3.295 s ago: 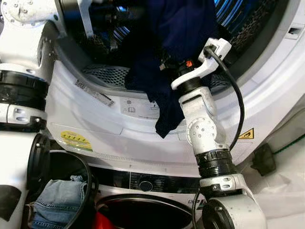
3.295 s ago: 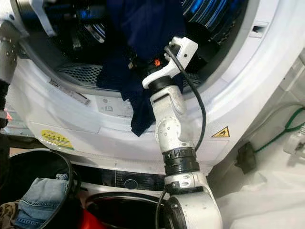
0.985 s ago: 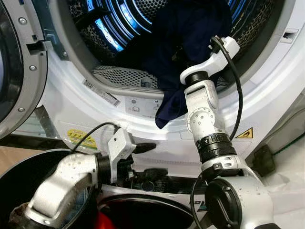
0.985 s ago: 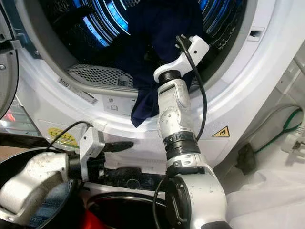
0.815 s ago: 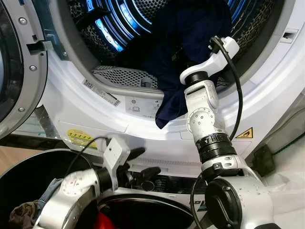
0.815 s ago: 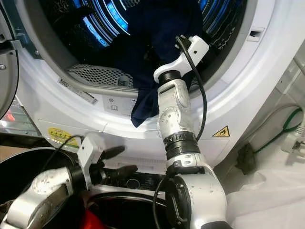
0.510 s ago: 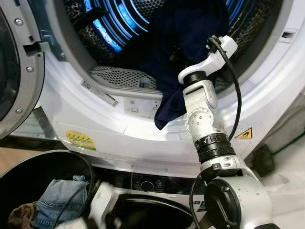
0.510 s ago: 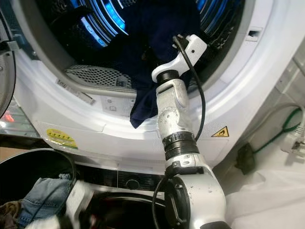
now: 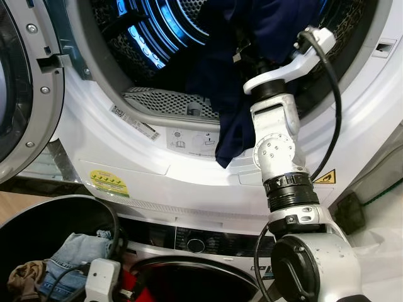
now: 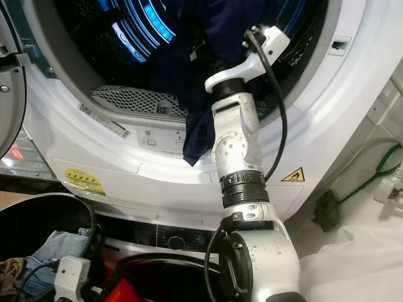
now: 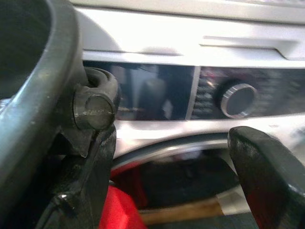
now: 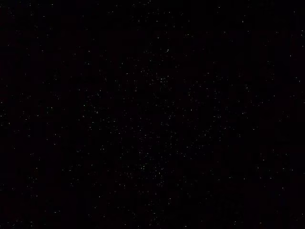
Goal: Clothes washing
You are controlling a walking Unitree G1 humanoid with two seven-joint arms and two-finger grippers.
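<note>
The right arm has pushed deeper into the upper machine's drum (image 9: 157, 31), carrying the dark navy garment (image 9: 233, 94) further in; its tail still drapes over the door rim (image 9: 189, 135). Whether the right gripper (image 9: 252, 53) is clenched cannot be told. The left gripper (image 11: 171, 157) has dropped beside the black laundry basket (image 9: 56, 220), fingers spread, likely for the jeans (image 9: 72, 251).

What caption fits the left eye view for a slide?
Right arm reaches into the open upper drum, navy garment draped over the door rim; basket of jeans below left.
</note>
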